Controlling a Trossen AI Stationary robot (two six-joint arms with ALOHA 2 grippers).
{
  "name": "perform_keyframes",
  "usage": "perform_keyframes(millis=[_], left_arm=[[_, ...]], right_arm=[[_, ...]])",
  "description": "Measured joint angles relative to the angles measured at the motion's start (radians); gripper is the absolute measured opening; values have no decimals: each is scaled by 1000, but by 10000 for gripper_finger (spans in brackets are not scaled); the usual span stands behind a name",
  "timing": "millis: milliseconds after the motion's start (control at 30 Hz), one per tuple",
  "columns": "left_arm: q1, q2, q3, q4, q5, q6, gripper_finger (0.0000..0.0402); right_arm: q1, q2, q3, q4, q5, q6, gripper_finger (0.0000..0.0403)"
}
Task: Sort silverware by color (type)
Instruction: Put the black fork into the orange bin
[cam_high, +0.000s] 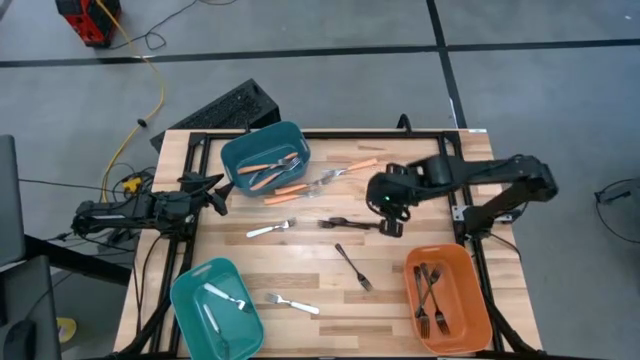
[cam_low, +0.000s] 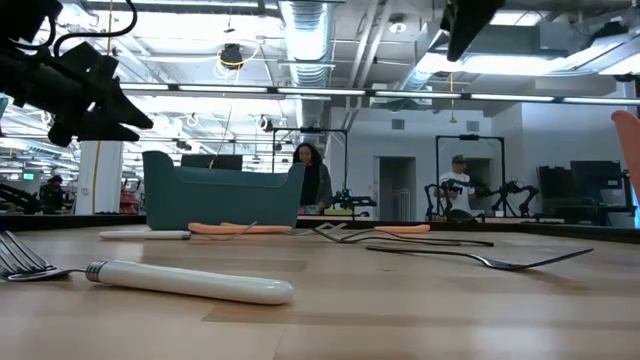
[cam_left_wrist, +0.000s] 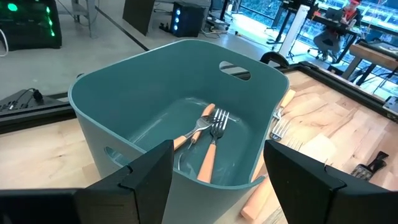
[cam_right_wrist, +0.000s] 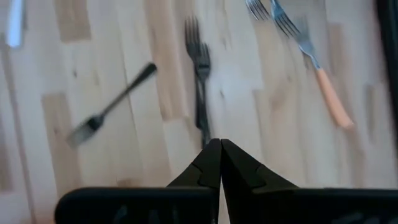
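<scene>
My right gripper (cam_high: 388, 226) (cam_right_wrist: 213, 144) hangs over the middle of the table, shut and empty, above two black forks (cam_high: 345, 222) that point toward the table's left. My left gripper (cam_high: 214, 192) (cam_left_wrist: 214, 180) is open and empty beside the far teal bin (cam_high: 265, 160) (cam_left_wrist: 155, 93), which holds orange-handled forks (cam_left_wrist: 208, 152). Loose on the wood lie orange-handled forks (cam_high: 350, 168) (cam_high: 288, 191), white forks (cam_high: 270, 229) (cam_high: 293, 303) and another black fork (cam_high: 352, 265) (cam_right_wrist: 109, 106). My right gripper holds nothing between the two shut fingertips. The two black forks run straight on ahead of the fingers, in line with them.
A second teal bin (cam_high: 190, 300) at the near left holds a white fork (cam_high: 225, 297). The orange bin (cam_high: 470, 320) at the near right holds black forks (cam_high: 430, 295). In the low view a white fork (cam_low: 180, 280) lies close by. People stand in the room beyond.
</scene>
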Motion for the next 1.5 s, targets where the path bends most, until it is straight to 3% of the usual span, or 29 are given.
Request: perform_keyframes(millis=[167, 300, 633, 800, 933, 1067, 1500], left_arm=[[0, 0, 0, 0, 2, 0, 235], [0, 0, 0, 0, 7, 1, 235], [0, 0, 0, -1, 6, -9, 235], [0, 0, 0, -1, 6, -9, 235], [0, 0, 0, -1, 4, -10, 235], [0, 0, 0, -1, 0, -10, 235], [0, 0, 0, 0, -4, -11, 235]], right_arm=[[25, -85, -254, 329, 1, 6, 33], [2, -70, -394, 545, 21, -4, 38], [-63, 151, -440, 795, 5, -33, 142], [-89, 275, -440, 797, -7, -36, 200], [-118, 324, -437, 797, -87, -29, 226], [-134, 344, -423, 804, -135, -29, 232], [-143, 347, -424, 793, -109, -65, 232]])
